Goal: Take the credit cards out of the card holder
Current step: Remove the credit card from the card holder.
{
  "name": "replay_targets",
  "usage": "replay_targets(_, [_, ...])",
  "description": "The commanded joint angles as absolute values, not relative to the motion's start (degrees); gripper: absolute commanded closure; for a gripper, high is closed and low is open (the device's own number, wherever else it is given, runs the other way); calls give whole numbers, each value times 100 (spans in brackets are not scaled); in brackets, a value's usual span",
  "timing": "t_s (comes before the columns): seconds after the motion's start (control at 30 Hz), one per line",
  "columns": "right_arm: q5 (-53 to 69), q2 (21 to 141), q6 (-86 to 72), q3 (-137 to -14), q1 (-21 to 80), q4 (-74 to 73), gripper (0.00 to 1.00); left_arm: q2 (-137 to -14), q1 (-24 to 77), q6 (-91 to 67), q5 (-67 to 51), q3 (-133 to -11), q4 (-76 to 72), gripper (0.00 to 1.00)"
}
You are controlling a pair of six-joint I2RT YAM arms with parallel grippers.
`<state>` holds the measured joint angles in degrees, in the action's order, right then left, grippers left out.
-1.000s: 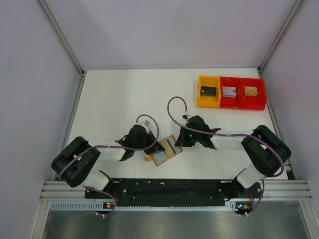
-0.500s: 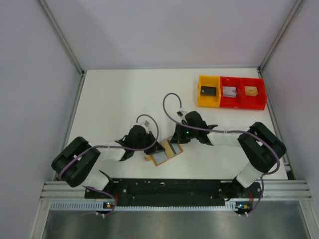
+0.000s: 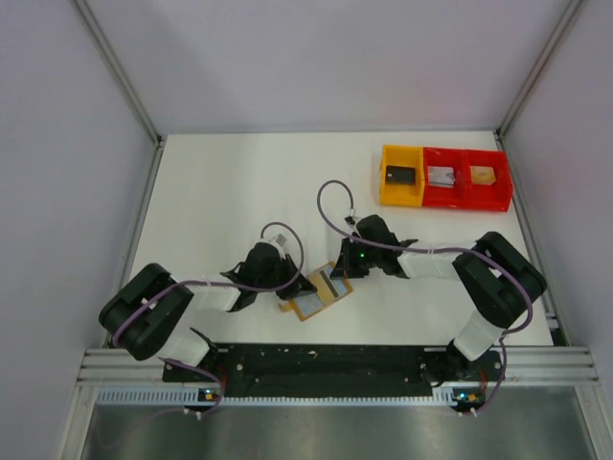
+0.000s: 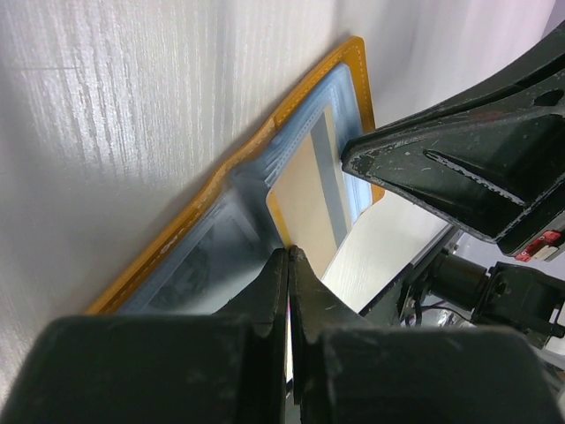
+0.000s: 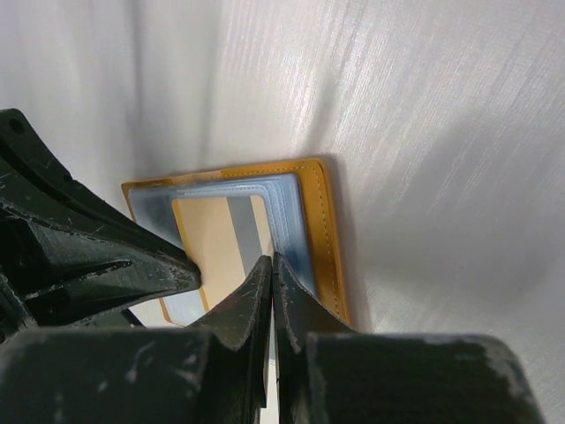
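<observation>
- The left gripper point(image 4: 288, 256) has its two fingers clenched flat against each other with no gap. The tips meet the near corner of a tan card point(image 4: 309, 194) that carries a grey stripe. Whether the card's edge is pinched between them cannot be told.
- The right gripper point(image 5: 269, 261) is clenched the same way. Its tips rest at that card's lower edge, with the stripe just to the left of them.
- The two sets of tips come at the card from opposite sides and stand just beside each other, so there is little room between them.
- Under both sets of tips the card holder point(image 3: 316, 295) lies open and flat, grey-blue face up. Its orange stitched rim runs around the card just outside the tips.
- Past that rim, ahead of either pair of fingers, the white table point(image 3: 220, 192) is bare and open.
- Behind the fingers, the black base rail point(image 3: 326, 359) runs along the near table edge, close to the holder.
- Well beyond the right fingers, by the far right table edge, a yellow tray point(image 3: 400, 196) and a red tray point(image 3: 467, 199) sit touching side by side.
</observation>
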<state>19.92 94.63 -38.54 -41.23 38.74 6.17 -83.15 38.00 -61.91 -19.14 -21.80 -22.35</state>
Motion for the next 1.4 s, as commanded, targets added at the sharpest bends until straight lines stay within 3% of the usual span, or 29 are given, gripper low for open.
replay_targets(0.0, [1556, 9624, -3788, -3999, 3788, 220, 100, -8279, 3823, -6328, -2021, -1995, -2452, 99])
replay_targets(0.33, [1678, 9668, -3779, -3964, 3744, 377, 100, -7981, 3788, -6469, -1872, -1714, -2417, 95])
replay_targets(0.6, [2363, 9036, -3463, -3929, 3762, 1054, 100, -8174, 3779, -6398, -1916, -1881, -2391, 100])
replay_targets(0.7, [2601, 9105, -3244, -4139, 3805, 792, 100, -8218, 3779, -6390, -1907, -1907, -2399, 100])
replay_targets(1.37, [1310, 9711, -2162, -5449, 4579, -1151, 100, -8271, 3779, -6354, -1934, -1969, -2426, 100])
